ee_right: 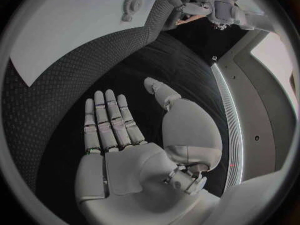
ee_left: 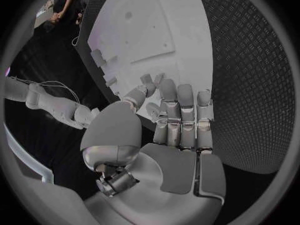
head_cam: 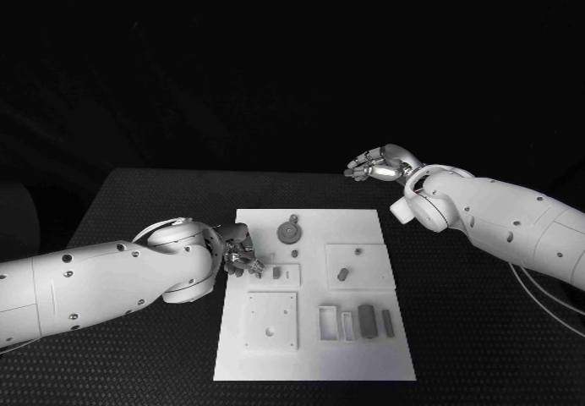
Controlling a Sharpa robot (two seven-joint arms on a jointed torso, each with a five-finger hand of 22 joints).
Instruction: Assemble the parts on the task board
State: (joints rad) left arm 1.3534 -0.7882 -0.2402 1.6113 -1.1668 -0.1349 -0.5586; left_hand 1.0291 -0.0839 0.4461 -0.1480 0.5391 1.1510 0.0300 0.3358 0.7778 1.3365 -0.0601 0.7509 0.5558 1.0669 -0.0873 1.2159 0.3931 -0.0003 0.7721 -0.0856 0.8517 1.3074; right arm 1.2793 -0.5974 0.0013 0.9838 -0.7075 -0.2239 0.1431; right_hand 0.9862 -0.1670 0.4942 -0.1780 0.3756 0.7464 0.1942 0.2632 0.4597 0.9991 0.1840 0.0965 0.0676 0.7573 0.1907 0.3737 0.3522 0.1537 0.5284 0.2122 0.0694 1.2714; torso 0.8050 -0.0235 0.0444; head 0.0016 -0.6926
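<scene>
The white task board (head_cam: 311, 364) lies in the middle of the black table. On it sit a round toothed grey part (head_cam: 289, 230), a small oval part (head_cam: 345, 273), a short peg (head_cam: 276, 272) and several upright blocks (head_cam: 367, 320) near the front. My left hand (head_cam: 239, 250) hovers at the board's left edge beside the peg. Its fingers (ee_left: 181, 110) are curled over the board (ee_left: 137, 30), the thumb close by, with nothing seen between them. My right hand (head_cam: 380, 162) is raised beyond the board's far right corner, palm flat and empty (ee_right: 115, 135).
A raised square plate (head_cam: 270, 320) with holes sits at the board's front left, and another square block (head_cam: 358, 264) at its right. A cable (head_cam: 549, 296) trails on the table under the right arm. Black mat surrounds the board (ee_right: 69, 20).
</scene>
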